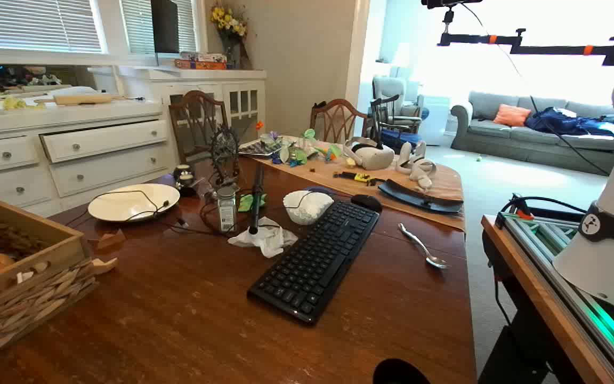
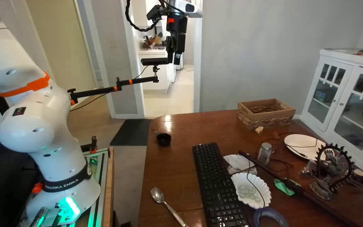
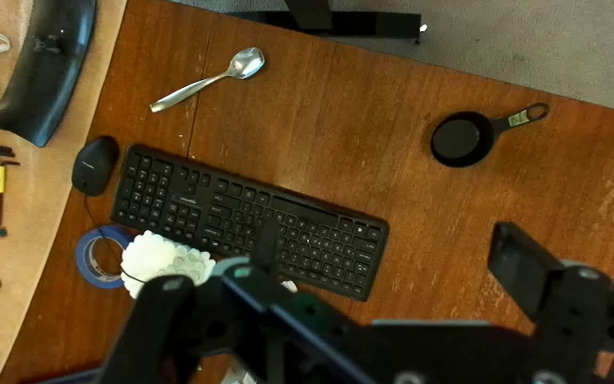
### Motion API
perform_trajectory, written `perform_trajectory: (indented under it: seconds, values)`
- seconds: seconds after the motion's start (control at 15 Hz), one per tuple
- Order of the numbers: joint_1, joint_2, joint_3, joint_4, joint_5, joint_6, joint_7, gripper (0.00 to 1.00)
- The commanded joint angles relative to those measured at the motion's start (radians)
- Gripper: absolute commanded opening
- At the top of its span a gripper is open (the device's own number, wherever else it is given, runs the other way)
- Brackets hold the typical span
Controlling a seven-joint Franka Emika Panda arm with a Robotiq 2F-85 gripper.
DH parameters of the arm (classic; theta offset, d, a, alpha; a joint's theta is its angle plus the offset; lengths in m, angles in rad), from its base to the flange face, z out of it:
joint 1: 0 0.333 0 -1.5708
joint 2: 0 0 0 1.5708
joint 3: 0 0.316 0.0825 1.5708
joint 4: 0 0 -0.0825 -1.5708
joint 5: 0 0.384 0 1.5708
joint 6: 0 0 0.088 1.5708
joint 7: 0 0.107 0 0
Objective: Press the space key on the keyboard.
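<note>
While the gripper [image 3: 385, 240] hangs well above the table [image 1: 179, 298], its jaws stand wide apart. The keyboard [image 3: 245, 216] lies on this table, and its space key [image 3: 303, 211] is along the long edge nearer to the spoon [image 3: 205, 80]. The mouse [image 3: 95, 165] is just beside the keyboard.

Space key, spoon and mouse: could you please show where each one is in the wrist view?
Space key [image 3: 304, 211], wrist view: middle of the long bar.
Spoon [image 3: 205, 84], wrist view: the handle.
Mouse [image 3: 95, 166], wrist view: middle of its top.
</note>
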Motion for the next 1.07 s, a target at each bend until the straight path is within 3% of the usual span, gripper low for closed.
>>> perform_trajectory:
  seconds: [0.0, 0.53, 0.93, 1.0]
  values:
    - [0.019, 0.003, -0.015, 0.003, -0.004, -0.002, 0.004, 1.0]
    - [0.0, -0.045, -0.067, -0.138, -0.002, 0.162, 0.014, 1.0]
    - [-0.024, -0.076, -0.096, -0.32, -0.024, 0.382, 0.066, 1.0]
    - [-0.029, -0.079, -0.098, -0.352, -0.028, 0.418, 0.076, 0.75]
